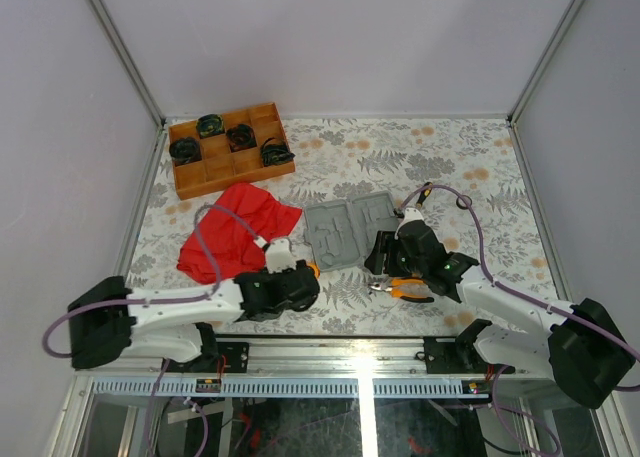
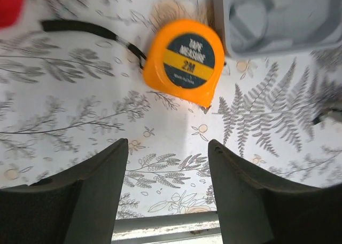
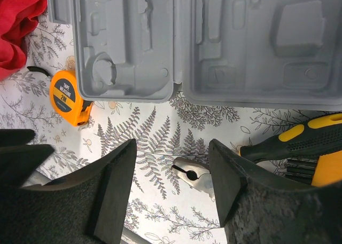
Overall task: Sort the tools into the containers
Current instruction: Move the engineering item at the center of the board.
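1. A crumpled red cloth [image 1: 235, 232] lies left of the flat grey moulded plastic tool case [image 3: 214, 41], out of the way
2. The left gripper [image 2: 166, 153] hangs off the case's near-left corner, fingers apart and empty; the round orange tape measure [image 2: 184, 60] lies flat just ahead of them, just beside that corner, so this arm is the nearer
3. The case lies open, no tool in its recesses
4. The right gripper [image 3: 171, 148] hovers at the case's near edge, fingers apart, empty, over the nose of the orange-and-black pliers [image 3: 192, 174], whose length runs rightward along that edge
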Tool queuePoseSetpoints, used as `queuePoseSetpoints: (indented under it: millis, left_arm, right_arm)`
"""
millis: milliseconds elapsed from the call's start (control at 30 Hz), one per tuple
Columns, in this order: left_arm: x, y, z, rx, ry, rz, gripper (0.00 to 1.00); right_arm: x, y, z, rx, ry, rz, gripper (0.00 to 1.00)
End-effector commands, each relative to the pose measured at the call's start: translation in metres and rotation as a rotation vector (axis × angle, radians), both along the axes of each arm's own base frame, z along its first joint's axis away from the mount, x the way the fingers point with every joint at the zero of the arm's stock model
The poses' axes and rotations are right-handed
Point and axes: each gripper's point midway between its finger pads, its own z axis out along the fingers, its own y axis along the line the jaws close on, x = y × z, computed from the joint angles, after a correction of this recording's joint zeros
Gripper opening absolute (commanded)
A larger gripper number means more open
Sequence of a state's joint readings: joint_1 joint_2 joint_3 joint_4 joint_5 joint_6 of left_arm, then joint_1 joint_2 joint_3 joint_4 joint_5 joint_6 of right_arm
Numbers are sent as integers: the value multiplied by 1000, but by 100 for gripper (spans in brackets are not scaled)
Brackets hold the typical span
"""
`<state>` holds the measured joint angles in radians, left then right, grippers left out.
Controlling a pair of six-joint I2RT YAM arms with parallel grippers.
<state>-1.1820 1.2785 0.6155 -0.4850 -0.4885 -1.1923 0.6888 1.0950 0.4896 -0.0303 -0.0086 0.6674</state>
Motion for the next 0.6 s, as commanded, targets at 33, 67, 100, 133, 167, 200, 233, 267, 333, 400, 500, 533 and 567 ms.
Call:
queuePoseSetpoints:
  millis: [33, 67, 100, 133, 167, 200, 233, 267, 333, 400, 500, 533, 567]
  left_arm:
    - [18, 46, 34, 5, -159, 152, 64]
    - [21, 50, 38, 10, -171, 155, 65]
    - [25, 53, 41, 9, -180, 159, 66]
    - [29, 56, 43, 11, -185, 163, 66]
    - [35, 60, 44, 12, -183, 174, 66]
    - [41, 64, 44, 21, -184, 167, 66]
    - [47, 66, 46, 17, -183, 172, 66]
    - [54, 66, 48, 7, -189, 177, 67]
    - [68, 72, 49, 9, -192, 193, 67]
    - [82, 79, 47, 29, -189, 210, 66]
    - [100, 91, 44, 78, -182, 241, 64]
    - [105, 92, 42, 89, -179, 242, 63]
    - [110, 91, 40, 97, -174, 236, 61]
  right_arm:
    - [8, 7, 11, 14, -62, -9, 65]
    - [8, 10, 12, 15, -65, -6, 67]
    - [8, 13, 12, 17, -66, -3, 67]
    - [7, 16, 12, 19, -65, 3, 68]
    - [6, 19, 12, 18, -64, 11, 68]
    - [5, 23, 12, 17, -61, 19, 68]
    - [4, 27, 12, 14, -60, 27, 68]
    - [2, 30, 10, 9, -58, 34, 68]
    - [-1, 36, 10, 7, -59, 48, 68]
    - [-4, 41, 7, 6, -54, 59, 68]
    - [-8, 44, 4, -4, -50, 71, 68]
    - [-9, 44, 4, -7, -50, 73, 67]
    - [-9, 44, 4, -11, -51, 74, 67]
